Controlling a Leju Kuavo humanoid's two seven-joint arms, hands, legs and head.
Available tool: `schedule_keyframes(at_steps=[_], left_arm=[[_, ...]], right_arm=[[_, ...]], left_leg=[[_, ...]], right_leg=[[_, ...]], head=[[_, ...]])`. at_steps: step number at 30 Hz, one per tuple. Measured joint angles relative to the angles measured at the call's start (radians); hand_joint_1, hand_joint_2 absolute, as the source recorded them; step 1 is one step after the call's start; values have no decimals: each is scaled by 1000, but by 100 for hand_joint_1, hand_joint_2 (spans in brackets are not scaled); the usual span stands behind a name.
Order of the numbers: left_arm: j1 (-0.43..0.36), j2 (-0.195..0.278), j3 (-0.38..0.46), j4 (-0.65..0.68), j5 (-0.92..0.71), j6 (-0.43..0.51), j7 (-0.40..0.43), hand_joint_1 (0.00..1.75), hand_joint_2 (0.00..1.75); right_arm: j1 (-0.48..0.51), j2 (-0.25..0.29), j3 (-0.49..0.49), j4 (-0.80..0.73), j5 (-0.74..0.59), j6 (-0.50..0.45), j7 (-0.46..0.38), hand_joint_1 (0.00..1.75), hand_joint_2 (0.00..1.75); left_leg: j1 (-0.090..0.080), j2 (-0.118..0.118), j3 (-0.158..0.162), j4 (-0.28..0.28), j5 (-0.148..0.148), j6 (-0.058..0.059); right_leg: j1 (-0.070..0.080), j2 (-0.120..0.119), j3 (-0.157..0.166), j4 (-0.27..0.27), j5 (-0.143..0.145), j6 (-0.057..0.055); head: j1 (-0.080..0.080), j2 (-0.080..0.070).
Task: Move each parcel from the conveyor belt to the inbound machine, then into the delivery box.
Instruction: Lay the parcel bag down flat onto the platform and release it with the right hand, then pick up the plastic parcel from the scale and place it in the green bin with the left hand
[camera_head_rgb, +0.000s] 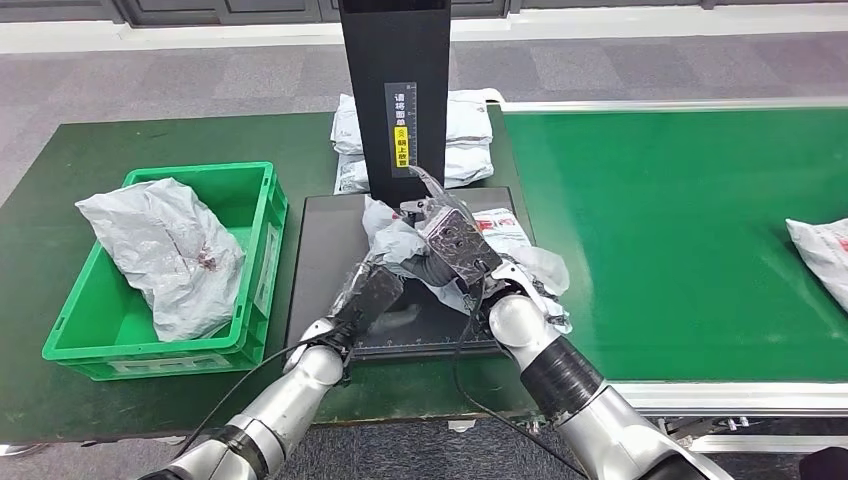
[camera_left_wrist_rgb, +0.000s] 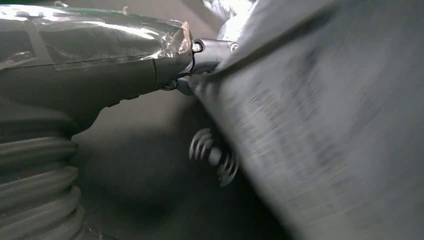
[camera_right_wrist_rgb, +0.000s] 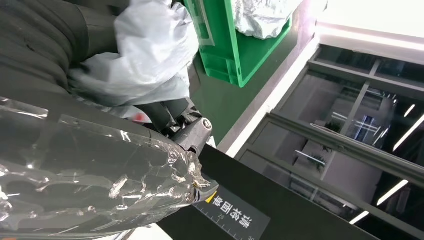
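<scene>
Nearest the camera, the robot's silver left arm reaches up from below and its left hand (camera_head_rgb: 372, 295), dark and wrapped in clear film, lies on the black flat scale plate of the inbound machine (camera_head_rgb: 320, 260), its fingers pressed against the underside edge of a crumpled white-grey plastic parcel (camera_head_rgb: 395, 243). In the left wrist view the parcel's grey, blurred surface (camera_left_wrist_rgb: 320, 125) lies right against the fingertips (camera_left_wrist_rgb: 212, 50) (whether they truly clasp it cannot be told).

Beside it, the right hand (camera_head_rgb: 455, 243) is open over the same parcel; the right wrist view shows the white plastic (camera_right_wrist_rgb: 145, 55) bunched inside the dark fingers (camera_right_wrist_rgb: 167, 115). The parcel is thus on and just above the machine's plate, at the foot of the black upright scanner column (camera_head_rgb: 395, 90), which carries a label with a yellow mark.

To the left, on the dark green table mat (camera_head_rgb: 60, 160), stands a green plastic delivery crate (camera_head_rgb: 255, 215) with one crumpled grey mailer bag (camera_head_rgb: 165, 250) in it.

To the right runs the bright green conveyor belt (camera_head_rgb: 660, 230), with another white parcel (camera_head_rgb: 825, 255) at its right edge.

Farthest off, behind the column, a stack of white bagged parcels (camera_head_rgb: 465, 140) rests on the table.
</scene>
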Motion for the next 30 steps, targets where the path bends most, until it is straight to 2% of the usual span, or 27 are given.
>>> schedule_keyframes(at_steps=[2,3,4,12,20,24,30], left_arm=[[-4,0,-25,27,-34,-15,9,134,175],[-6,1,-38,38,-58,-23,14,171,175],[-9,2,-51,50,-85,-30,20,175,175],[-29,5,-116,98,-179,-33,45,175,175],[-38,6,-108,109,-161,63,18,175,175],[-38,6,-65,107,-112,115,-36,175,175],[-38,4,71,73,31,177,-129,175,175]], right_arm=[[0,-3,-4,-1,-2,-1,0,0,175],[0,-4,-8,-2,-5,-2,0,0,175],[0,-7,-11,-4,-8,-4,0,0,175],[7,-33,-16,-22,-21,-9,-2,0,175],[41,-56,-64,-49,-40,-35,-20,0,175],[50,-61,-85,-51,-43,-41,-33,0,175],[50,-66,-99,-42,-60,-41,-70,0,175]], left_leg=[[0,0,0,0,0,0],[0,0,0,0,0,0],[0,0,0,0,0,0],[0,0,0,0,0,0],[0,0,0,0,0,0],[0,0,0,0,0,0],[0,0,0,0,0,0]], right_leg=[[0,0,0,0,0,0],[0,0,0,0,0,0],[0,0,0,0,0,0],[0,0,0,0,0,0],[0,0,0,0,0,0],[0,0,0,0,0,0],[0,0,0,0,0,0]], head=[[0,0],[0,0],[0,0],[0,0],[0,0],[0,0],[0,0]])
